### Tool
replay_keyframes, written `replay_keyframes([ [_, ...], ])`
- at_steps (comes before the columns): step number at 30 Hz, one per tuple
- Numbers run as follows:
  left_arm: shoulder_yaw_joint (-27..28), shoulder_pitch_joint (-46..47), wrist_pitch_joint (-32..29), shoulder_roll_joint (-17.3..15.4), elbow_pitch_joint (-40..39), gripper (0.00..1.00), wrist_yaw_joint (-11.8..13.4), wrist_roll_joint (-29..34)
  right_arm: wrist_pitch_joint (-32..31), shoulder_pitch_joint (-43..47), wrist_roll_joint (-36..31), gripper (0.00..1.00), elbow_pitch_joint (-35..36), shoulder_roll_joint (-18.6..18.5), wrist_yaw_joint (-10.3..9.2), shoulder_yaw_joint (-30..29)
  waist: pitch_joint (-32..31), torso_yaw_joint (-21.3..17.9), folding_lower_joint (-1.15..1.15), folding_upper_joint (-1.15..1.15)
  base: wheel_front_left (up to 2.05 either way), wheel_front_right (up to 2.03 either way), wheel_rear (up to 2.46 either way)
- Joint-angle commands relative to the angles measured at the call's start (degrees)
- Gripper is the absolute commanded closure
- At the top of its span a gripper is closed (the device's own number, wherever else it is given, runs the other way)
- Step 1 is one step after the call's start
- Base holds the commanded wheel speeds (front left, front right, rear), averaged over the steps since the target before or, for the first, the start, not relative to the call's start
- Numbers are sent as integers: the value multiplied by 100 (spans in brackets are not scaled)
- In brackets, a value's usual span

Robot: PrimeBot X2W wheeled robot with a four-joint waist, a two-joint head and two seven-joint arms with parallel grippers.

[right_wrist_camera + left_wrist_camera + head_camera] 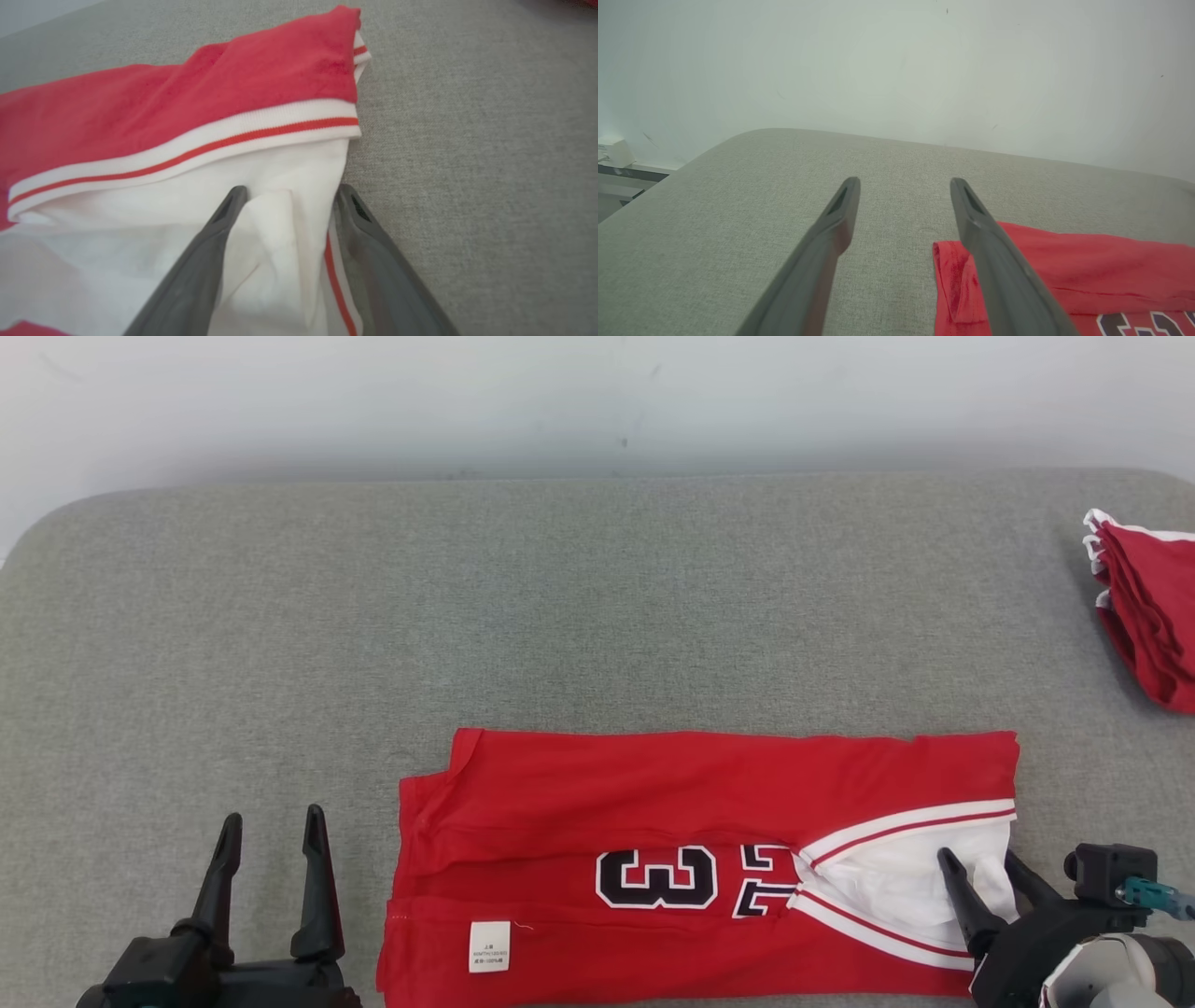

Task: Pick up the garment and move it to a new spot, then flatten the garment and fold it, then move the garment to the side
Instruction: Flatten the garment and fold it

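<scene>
On a grey fabric-covered table [597, 616] against a pale wall [597, 392], the folded red garment [653, 784] lies along the near edge, showing a black "3" [658, 877] and an unreadable white tag [489, 946], while the left gripper [273, 814] gapes empty and the right gripper [977, 855] gapes astride its white lining.

Reads as a plain test room or lab corner rather than a lived-in home, though cannot say for certain. Shows in a wide work table [280, 644] covered in grey woven fabric, with rounded corners, set before a bare pale wall [373, 401] marked with a few small scuffs and specks. Carries a red numbered garment [691, 793] laid flat near the front edge and a second red bundle [1153, 607] well apart at the right. Beyond the left corner, has a small pale box [614, 151] on a dark-edged ledge [630, 171], too blurred to identify.
</scene>
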State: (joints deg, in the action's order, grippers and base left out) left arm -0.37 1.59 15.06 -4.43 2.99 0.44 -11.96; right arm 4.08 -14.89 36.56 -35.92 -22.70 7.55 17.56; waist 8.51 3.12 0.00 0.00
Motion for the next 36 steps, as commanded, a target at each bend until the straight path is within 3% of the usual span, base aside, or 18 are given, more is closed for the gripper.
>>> replay_keyframes([
  [1, 64, -73, 10, 28, 12, 0, -47, 106, -98, -28, 94, 0, -120, 49, -17, 71, -12, 22, 0, 0, 0, 0, 0],
  [4, 116, -70, 11, 92, 30, 0, -123, 154, -228, -59, 263, 2, -331, 106, -17, 161, -35, 56, 0, 0, 0, 0, 0],
  [5, 131, -72, 10, 100, 29, 0, -147, 186, -281, -49, 306, 53, -393, 99, -17, 212, -45, 63, 0, 0, 0, 0, 0],
  [6, 156, -75, 10, 110, 27, 0, -150, 213, -322, -52, 364, 75, -452, 101, -17, 261, -58, 66, 0, 0, 0, 0, 0],
  [8, 204, -95, 10, 125, 20, 0, -190, 251, -416, -68, 503, 100, -564, 117, -17, 322, -85, 56, 0, 0, 0, 0, 0],
  [24, 277, -200, 10, 152, 67, 0, -259, 287, 34, -143, 1052, 100, -925, -629, -20, 192, -276, -136, 0, 0, 0, 0, 0],
  [30, 279, -253, 10, 153, 63, 0, -224, 235, 261, -120, 1011, 100, -386, -646, -17, 405, -309, -239, 0, 0, 0, 0, 0],
  [36, 311, -314, 10, 153, 63, 0, -214, 218, 215, 48, 938, 100, 684, -485, -17, 621, -367, -326, 0, 0, 0, 0, 0],
])
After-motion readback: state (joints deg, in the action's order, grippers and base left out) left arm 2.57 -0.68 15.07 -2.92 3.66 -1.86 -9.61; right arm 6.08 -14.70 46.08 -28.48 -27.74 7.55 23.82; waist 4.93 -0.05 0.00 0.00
